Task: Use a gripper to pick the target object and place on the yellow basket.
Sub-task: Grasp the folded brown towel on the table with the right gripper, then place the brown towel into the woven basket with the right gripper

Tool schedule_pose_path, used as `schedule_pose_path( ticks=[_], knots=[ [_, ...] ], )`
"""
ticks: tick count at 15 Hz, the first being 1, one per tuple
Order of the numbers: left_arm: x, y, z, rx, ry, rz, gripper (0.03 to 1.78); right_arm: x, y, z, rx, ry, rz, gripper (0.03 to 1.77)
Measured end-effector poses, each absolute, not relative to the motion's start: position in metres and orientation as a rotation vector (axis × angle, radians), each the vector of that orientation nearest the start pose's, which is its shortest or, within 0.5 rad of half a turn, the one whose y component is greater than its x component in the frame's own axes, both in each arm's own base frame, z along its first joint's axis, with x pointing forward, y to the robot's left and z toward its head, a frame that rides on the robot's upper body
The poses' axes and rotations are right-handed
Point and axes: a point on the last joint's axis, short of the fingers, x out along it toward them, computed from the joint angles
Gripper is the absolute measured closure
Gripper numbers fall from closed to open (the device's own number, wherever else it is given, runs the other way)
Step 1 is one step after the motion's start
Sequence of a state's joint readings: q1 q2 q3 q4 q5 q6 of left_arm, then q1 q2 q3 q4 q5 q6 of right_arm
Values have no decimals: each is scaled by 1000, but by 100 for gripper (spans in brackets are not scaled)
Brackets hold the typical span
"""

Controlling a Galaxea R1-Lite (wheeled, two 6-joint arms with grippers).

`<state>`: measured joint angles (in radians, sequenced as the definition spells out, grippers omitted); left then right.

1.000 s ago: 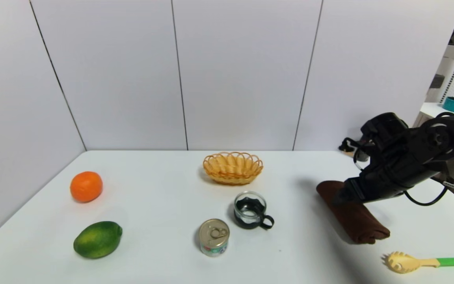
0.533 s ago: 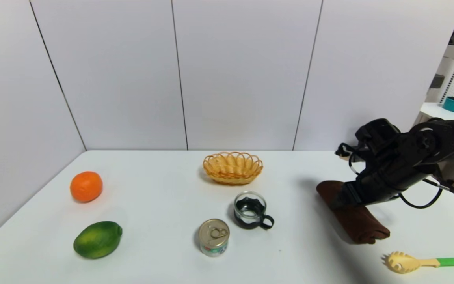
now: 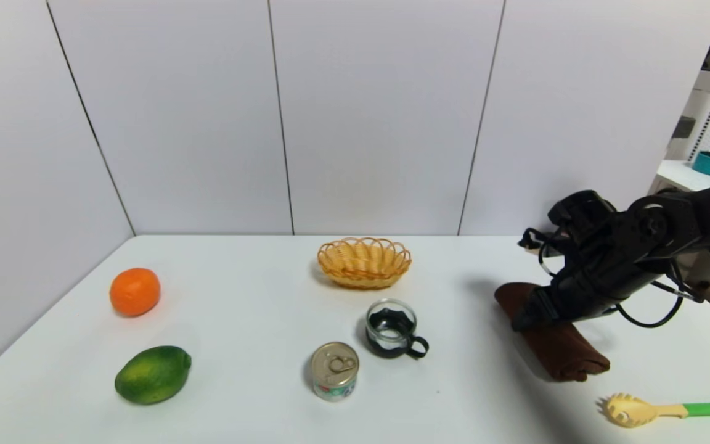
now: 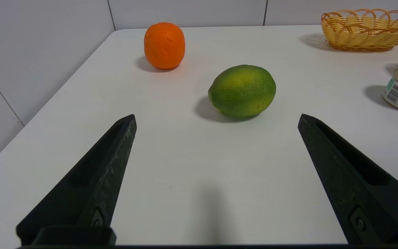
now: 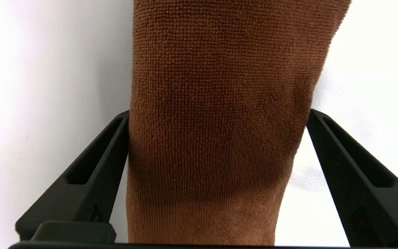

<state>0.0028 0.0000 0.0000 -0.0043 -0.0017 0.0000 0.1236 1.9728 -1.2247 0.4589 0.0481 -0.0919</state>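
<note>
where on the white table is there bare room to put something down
Bare patches: between the orange fruit and the yellow wicker basket; between the green lime and the tin can. Crowded: the can and glass cup cluster, and the right gripper astride the brown rolled towel near the pasta spoon.

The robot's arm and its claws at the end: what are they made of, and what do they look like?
The right arm is bulky and glossy black, with rounded joints and thin black cables looping loose around it. Its end effector has two matte black, wedge-shaped fingers that taper to tips, each with a long slot and a small screw. The left end effector has the same fingers. The material can't be told.
</note>
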Motion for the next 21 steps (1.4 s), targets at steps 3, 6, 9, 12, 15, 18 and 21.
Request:
schedule_pose_path(
  ticks=[3, 6, 9, 12, 15, 18, 21],
  knots=[
    [-23, 0, 76, 0, -4, 1, 12, 333, 43, 114, -127, 1205, 207, 11],
    [-23, 0, 76, 0, -4, 1, 12, 336, 43, 112, -126, 1204, 207, 47],
    [-23, 0, 76, 0, -4, 1, 12, 337, 43, 109, -126, 1214, 207, 86],
    [-23, 0, 76, 0, -4, 1, 12, 337, 43, 109, -125, 1215, 205, 129],
    [-23, 0, 76, 0, -4, 1, 12, 334, 43, 115, -119, 1207, 212, 139],
    [-23, 0, 76, 0, -4, 1, 12, 328, 47, 131, -118, 1158, 227, 139],
    [-23, 0, 76, 0, -4, 1, 12, 318, 56, 158, -111, 1066, 288, 139]
  ],
)
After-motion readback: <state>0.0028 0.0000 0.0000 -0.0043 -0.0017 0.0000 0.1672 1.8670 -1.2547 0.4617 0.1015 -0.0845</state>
